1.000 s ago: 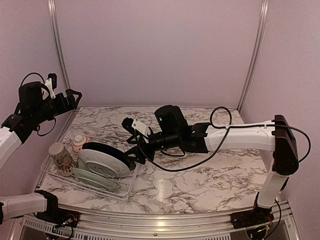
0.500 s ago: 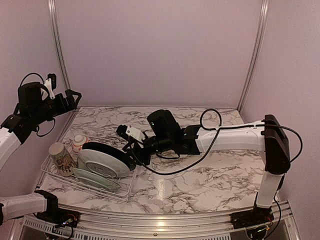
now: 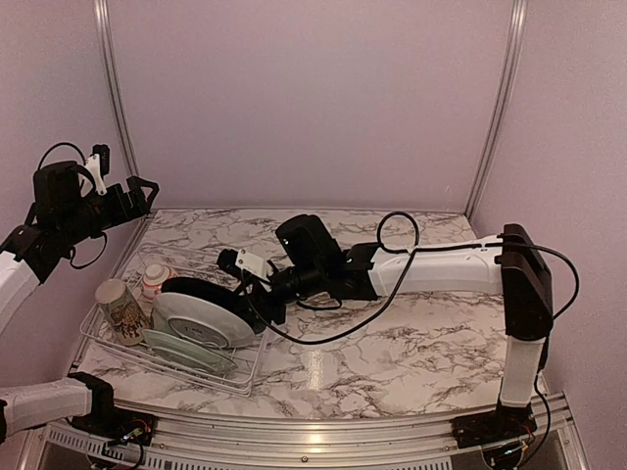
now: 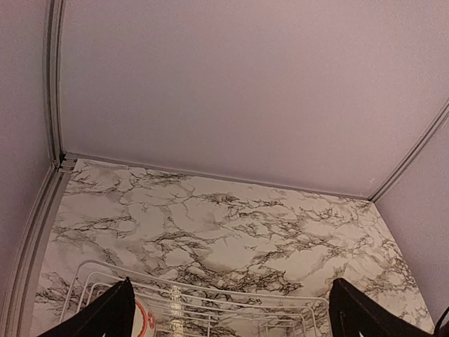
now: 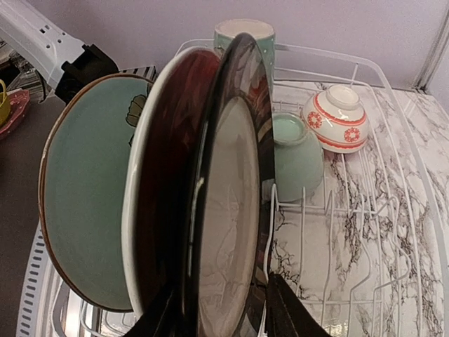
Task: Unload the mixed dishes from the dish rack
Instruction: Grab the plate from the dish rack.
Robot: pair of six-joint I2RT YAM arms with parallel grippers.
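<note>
**Right gripper astride black plate in rack, lower left of top view.**
Set apart, flanking both faces of the on-edge plate's rim; contact with it not discernible. Moved left since one second earlier, from just right of the plate to over its rim. Reaches low and near-horizontal across frame centre from the right. At upper left, holds left gripper spread wide and empty, raised above the rack's far corner, pose unchanged.

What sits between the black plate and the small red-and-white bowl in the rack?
A pale green bowl sits between black plate and red-and-white bowl; right wrist view shows it.
</note>
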